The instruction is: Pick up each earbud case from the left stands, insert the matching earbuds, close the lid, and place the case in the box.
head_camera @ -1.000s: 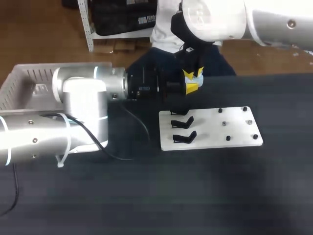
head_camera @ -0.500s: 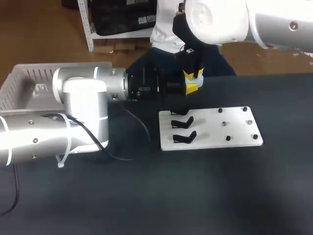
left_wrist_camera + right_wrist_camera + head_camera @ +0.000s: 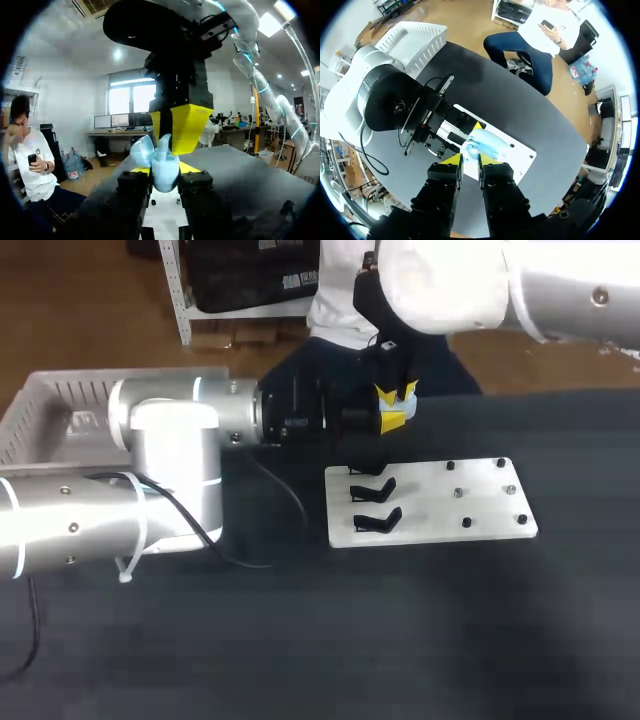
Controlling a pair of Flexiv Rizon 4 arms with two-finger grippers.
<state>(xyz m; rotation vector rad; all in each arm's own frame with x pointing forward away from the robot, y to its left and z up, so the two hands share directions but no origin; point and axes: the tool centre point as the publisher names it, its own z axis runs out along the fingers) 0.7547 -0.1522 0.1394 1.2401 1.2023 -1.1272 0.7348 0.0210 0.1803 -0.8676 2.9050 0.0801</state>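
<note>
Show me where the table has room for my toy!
The black table is bare along the near side, in front of the white board, and to the board's right. It is crowded above the board's far left corner, where the left arm and right arm meet at the blue case.

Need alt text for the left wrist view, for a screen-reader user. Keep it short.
A pale blue earbud case, its lid apparently open, is gripped between the two fingers of the left end effector. The right end effector hangs right over the case. Beneath them are a white stand board and the dark table.
</note>
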